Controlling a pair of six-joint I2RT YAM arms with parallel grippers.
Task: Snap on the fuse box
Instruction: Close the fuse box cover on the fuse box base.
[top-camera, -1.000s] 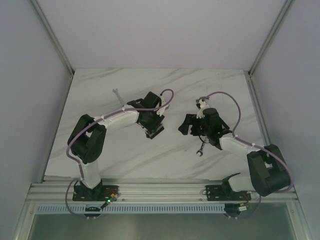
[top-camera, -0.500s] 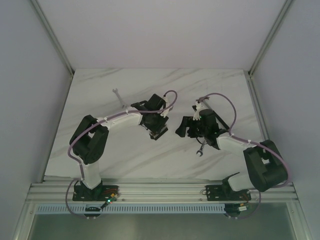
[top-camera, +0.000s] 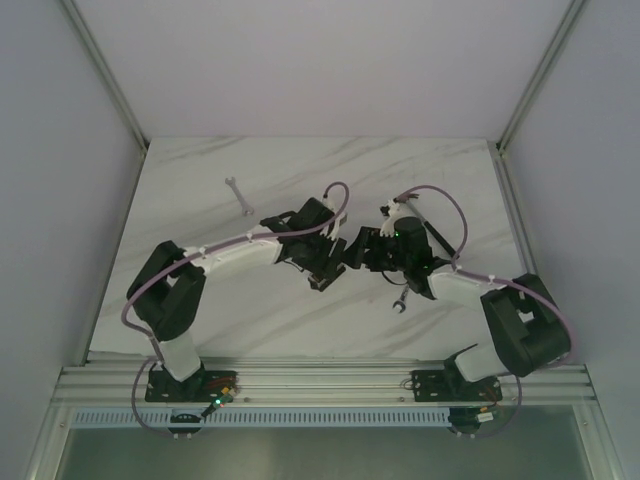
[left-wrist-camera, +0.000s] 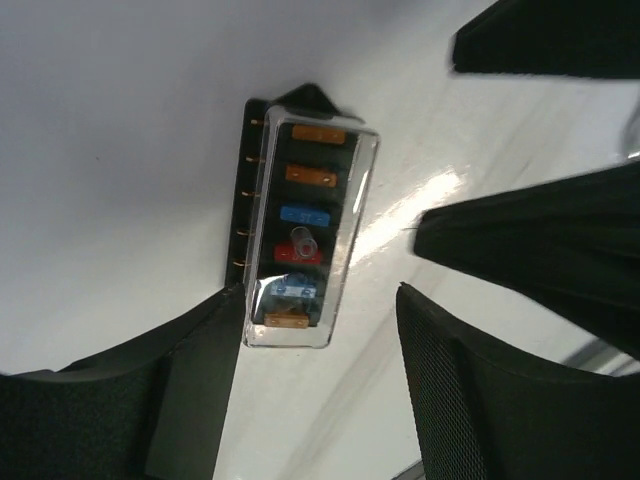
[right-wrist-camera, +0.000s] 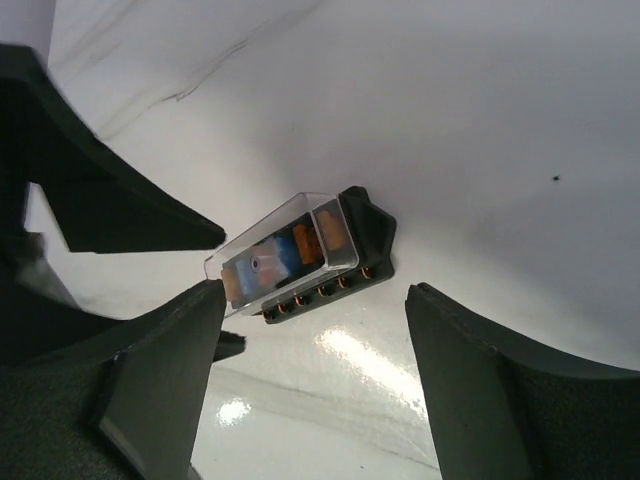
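Observation:
The fuse box (left-wrist-camera: 300, 235) is a small black block with orange, blue and red fuses, and a clear cover sits over them. It lies flat on the white table. My left gripper (left-wrist-camera: 320, 400) is open, with the box's near end just beside its left finger (left-wrist-camera: 190, 400) and not clamped. My right gripper (right-wrist-camera: 310, 375) is open too, and the fuse box (right-wrist-camera: 310, 255) lies just ahead of its fingertips. In the top view the left gripper (top-camera: 325, 272) and the right gripper (top-camera: 355, 250) meet at the table's middle and hide part of the box.
One small wrench (top-camera: 238, 196) lies at the back left of the marble table (top-camera: 227, 304). Another wrench (top-camera: 400, 301) lies under the right forearm. The right gripper's dark fingers (left-wrist-camera: 540, 250) crowd the left wrist view.
Both grippers have moved toward each other to the table's middle. The left jaws have opened wider. The right jaws stay wide.

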